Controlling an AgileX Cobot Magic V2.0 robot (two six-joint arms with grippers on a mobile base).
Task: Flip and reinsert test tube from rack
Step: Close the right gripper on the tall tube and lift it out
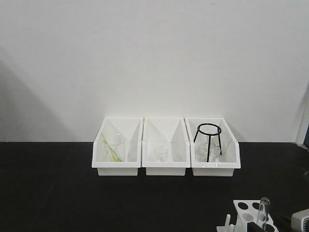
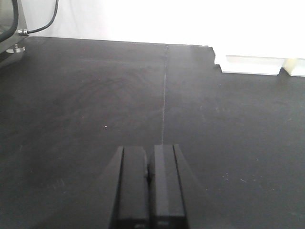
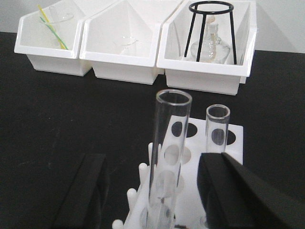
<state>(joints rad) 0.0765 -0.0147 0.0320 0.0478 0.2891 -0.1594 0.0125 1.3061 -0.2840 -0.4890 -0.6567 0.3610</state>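
The right gripper (image 3: 152, 195) should close gently on the test tube (image 3: 169, 143), well centred, and then lift it straight up, so that the second tube (image 3: 218, 124) is not hit. The right gripper is now released. The test tube stands upright in the rack (image 3: 200, 143) on the counter (image 3: 47, 119), between the fingers and untouched. The left gripper (image 2: 148, 186) is clenched on nothing.

No legible text, label, brand, number or sign appears on the rack (image 3: 198, 143), bins (image 1: 166, 170) or elsewhere.
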